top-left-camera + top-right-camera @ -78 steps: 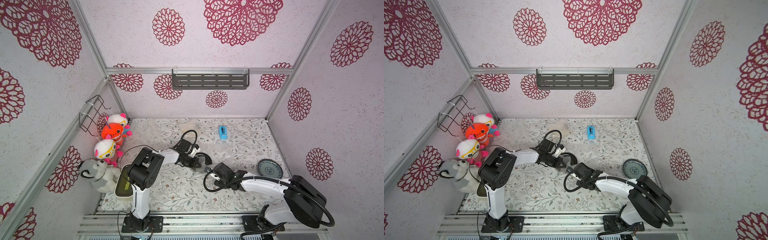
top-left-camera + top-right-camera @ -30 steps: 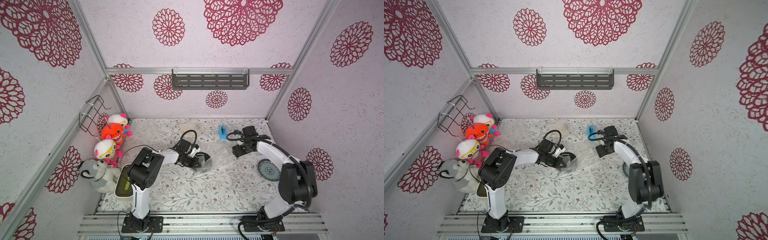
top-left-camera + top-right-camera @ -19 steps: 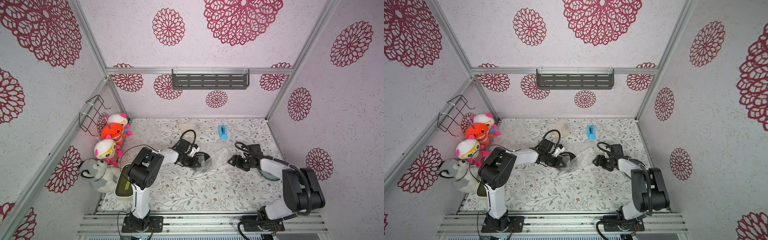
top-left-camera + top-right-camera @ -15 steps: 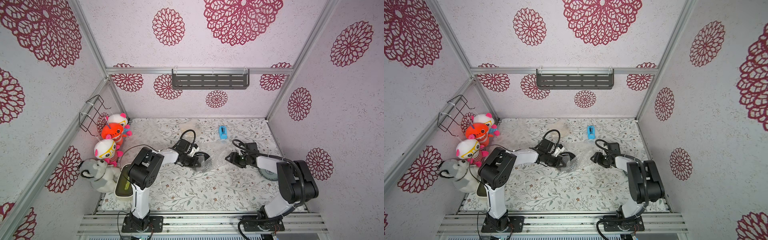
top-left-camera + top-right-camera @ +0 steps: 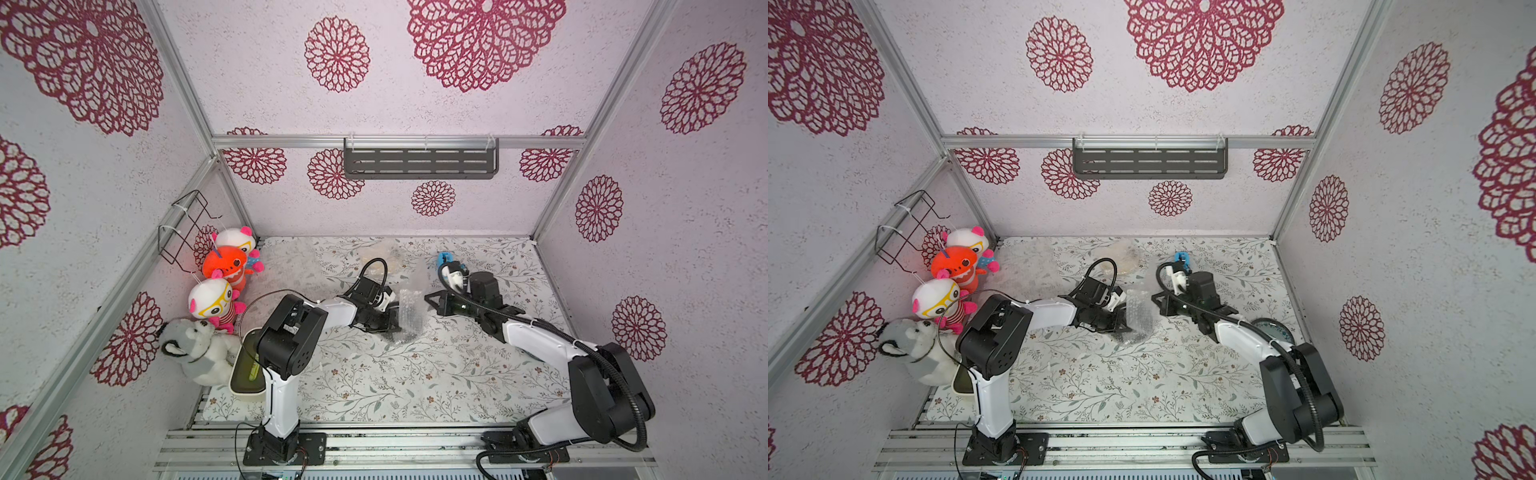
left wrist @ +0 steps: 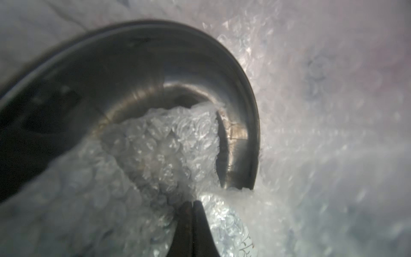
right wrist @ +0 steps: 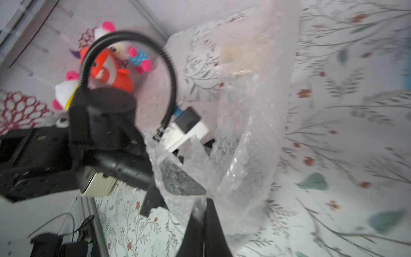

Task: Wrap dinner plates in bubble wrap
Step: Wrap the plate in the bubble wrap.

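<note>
Both the left claw (image 6: pixel 192 203) and the right claw (image 7: pixel 201 214) are clenched on the bubble wrap (image 5: pixel 410 309), a strip running front to back at mid-table, partly covering the black plate (image 6: pixel 155 73), hollow side facing the left claw.

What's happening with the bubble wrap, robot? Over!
Left gripper shut on bubble wrap, partly over black plate. Right gripper shut on the wrap's edge. Blue-patterned plate lies bare, apart.

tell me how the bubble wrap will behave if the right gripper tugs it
Probably floppy: the bubble wrap bunches and creases where the left gripper pinches it over the plate. Likely light: small pinches hold a flap upright. A tug by the right gripper may slide it off the glossy plate.
</note>
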### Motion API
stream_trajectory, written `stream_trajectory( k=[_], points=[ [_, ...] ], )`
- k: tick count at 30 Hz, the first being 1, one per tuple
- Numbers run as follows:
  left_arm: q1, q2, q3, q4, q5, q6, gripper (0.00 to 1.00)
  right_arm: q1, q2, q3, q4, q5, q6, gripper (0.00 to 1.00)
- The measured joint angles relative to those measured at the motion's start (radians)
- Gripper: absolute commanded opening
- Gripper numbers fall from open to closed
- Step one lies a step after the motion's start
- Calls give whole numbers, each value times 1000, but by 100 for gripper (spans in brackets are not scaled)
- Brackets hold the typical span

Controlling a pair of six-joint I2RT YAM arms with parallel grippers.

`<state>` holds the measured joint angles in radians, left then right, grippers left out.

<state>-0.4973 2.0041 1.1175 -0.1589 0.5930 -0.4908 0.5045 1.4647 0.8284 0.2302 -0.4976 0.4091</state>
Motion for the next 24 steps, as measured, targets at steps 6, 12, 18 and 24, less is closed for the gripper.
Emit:
stream_trajectory(
  k=[6, 12, 18, 24],
  points=[
    [8, 6, 0, 8, 7, -13, 0, 149, 143, -3, 58, 57, -25, 0],
    [21, 3, -19, 37, 29, -30, 8, 177, 267, -58, 132, 186, 76, 0],
    [38, -26, -32, 14, 16, -32, 7, 176, 288, -58, 146, 247, 170, 0],
    [47, -17, -14, -18, -17, -11, 1, 118, 204, -26, 31, 311, 179, 0]
  ],
)
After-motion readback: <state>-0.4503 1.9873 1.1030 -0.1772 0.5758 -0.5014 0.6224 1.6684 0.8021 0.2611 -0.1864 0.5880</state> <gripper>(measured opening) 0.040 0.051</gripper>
